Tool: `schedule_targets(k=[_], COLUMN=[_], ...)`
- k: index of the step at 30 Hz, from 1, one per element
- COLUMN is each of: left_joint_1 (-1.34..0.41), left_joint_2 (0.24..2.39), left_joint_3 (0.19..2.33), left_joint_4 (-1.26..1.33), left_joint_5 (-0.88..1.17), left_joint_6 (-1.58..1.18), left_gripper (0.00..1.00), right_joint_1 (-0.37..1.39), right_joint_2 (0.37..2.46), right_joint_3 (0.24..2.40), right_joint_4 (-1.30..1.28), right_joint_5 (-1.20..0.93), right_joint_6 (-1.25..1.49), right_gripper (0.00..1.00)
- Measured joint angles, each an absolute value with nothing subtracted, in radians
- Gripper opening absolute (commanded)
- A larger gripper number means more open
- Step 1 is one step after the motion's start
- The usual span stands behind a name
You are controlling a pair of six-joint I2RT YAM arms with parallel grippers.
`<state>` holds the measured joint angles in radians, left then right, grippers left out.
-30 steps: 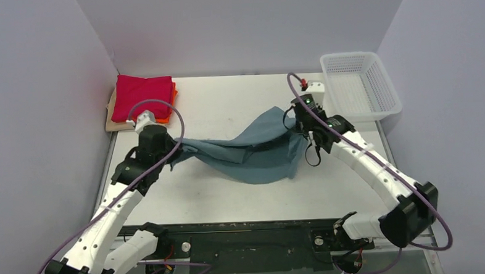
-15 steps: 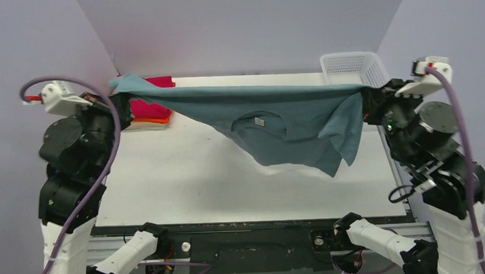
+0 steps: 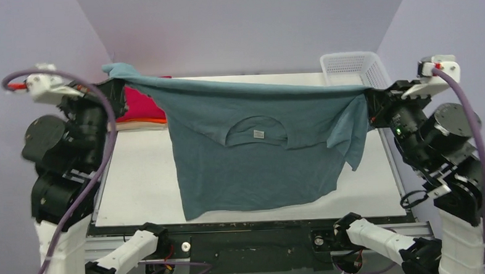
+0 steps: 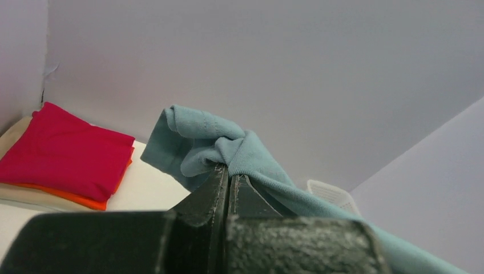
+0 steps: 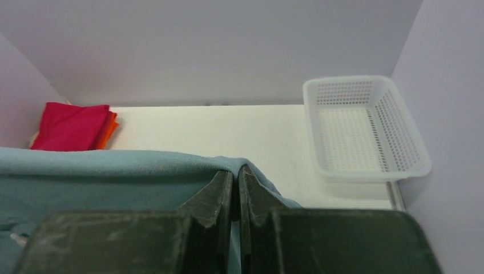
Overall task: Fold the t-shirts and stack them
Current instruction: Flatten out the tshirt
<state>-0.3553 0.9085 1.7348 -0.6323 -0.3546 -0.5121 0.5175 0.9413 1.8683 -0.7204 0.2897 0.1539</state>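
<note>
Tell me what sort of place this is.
Probably a robot test cell, not a home or laundry: plain panels box in a white table, a left arm and right arm mounted at its near edge hold up a teal tee, and a basket sits at the back.

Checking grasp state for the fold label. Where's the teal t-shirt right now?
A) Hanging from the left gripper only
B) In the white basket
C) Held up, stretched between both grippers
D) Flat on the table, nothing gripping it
C: the teal t-shirt hangs spread between the arms, with the left gripper and the right gripper each shut on an upper corner.
</note>
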Motion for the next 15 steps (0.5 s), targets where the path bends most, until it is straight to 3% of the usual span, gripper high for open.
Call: schedule_targets(k=[4,7,12,15], left_joint_1=[-0.302,-0.168,-0.041,-0.026], left_joint_2=[1.077,1.235,1.497,1.583], left_joint_3=[1.748,1.782,1.937,2.065], left_joint_4=[-0.585,-0.563,-0.581,-0.598], left_joint_5=[-0.348,-0.239,-0.068,0.006], left_joint_6=[-0.501,-0.521,-0.556,-0.564], left_gripper=[0.0,0.0,0.0,0.0], right_joint_1=[0.505,0.438,0.289,0.25], right_joint_2=[1.05,1.184,1.452,1.507], right_joint_3=[1.872,1.925,2.107,2.146], right_joint_4=[-0.715,-0.711,-0.696,-0.684], right_joint_5=[0.364,0.359,0.217,0.151], right_joint_6=[0.105,0.072,0.075,0.078], right_gripper=[0.0,0.0,0.0,0.0])
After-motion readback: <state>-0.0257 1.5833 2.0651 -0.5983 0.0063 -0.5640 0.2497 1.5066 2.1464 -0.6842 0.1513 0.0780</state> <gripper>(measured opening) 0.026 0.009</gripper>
